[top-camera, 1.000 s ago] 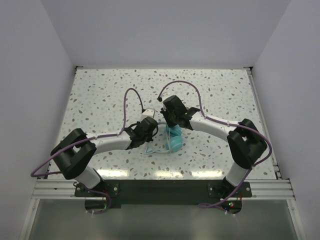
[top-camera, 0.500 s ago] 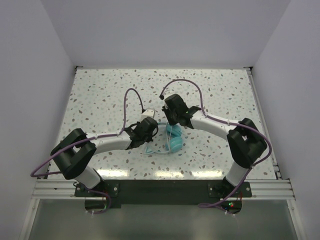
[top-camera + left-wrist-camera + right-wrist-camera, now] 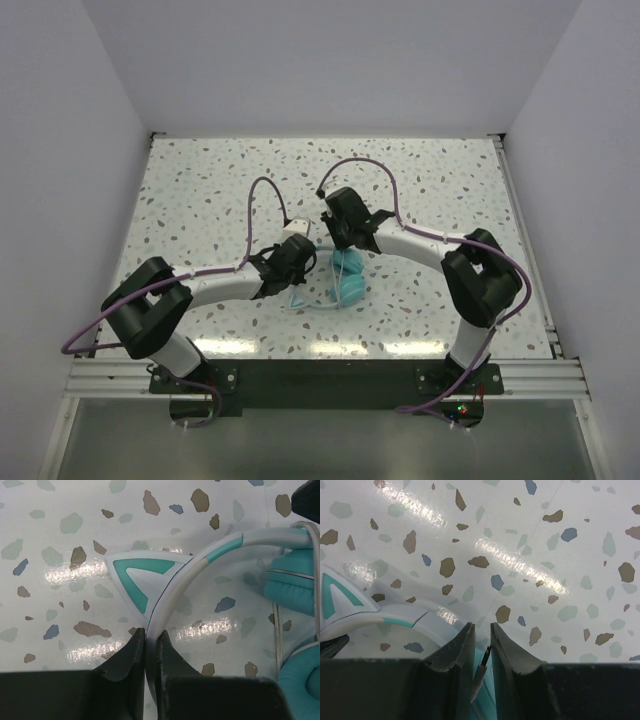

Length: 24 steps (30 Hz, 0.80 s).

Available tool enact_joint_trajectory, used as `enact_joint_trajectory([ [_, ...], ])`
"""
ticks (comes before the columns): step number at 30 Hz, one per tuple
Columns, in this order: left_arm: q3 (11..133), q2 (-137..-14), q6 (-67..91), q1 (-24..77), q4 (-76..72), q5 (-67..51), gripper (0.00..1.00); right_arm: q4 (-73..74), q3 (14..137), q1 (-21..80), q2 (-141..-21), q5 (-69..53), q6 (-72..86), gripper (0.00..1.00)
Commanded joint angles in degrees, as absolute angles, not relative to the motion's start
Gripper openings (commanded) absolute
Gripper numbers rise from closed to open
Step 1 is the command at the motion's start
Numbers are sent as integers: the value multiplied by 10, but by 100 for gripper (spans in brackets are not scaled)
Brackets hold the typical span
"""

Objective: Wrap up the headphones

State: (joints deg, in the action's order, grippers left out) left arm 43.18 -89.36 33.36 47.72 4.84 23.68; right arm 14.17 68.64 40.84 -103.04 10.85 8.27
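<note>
Right elbow has swung inward, while the headphones sit unmoved in the middle of the speckled table.
Left gripper pinches the headband narrowly, just below a cat ear. The right gripper, nearly closed, sits loosely around the thin cable's plug. From above, both wrists hide the band, and purple cables arch over them.

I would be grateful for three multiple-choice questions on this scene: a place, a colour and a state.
1. On the table, the headphones lie: A in the far left corner; B near the middle; C at the right edge.
2. The ear cups are: A red; B black; C teal.
3. The fingers of the left gripper are: A shut on the headband; B wide open; C holding a mug.
1 B, seen from above; 2 C, cushions plainly teal; 3 A, they pinch it.
</note>
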Motion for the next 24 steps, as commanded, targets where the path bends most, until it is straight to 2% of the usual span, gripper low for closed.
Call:
enact_joint_trajectory([
  [1, 442, -882, 333, 485, 33, 220, 0, 116, 718, 405, -1041, 98, 95, 24],
  [10, 443, -878, 356, 486, 40, 214, 1, 113, 729, 406, -1063, 86, 113, 23],
  [15, 448, -875, 360, 485, 44, 216, 7, 109, 728, 406, -1064, 92, 116, 23],
  [24, 465, -872, 360, 485, 52, 223, 16, 134, 775, 405, -1071, 94, 110, 31],
])
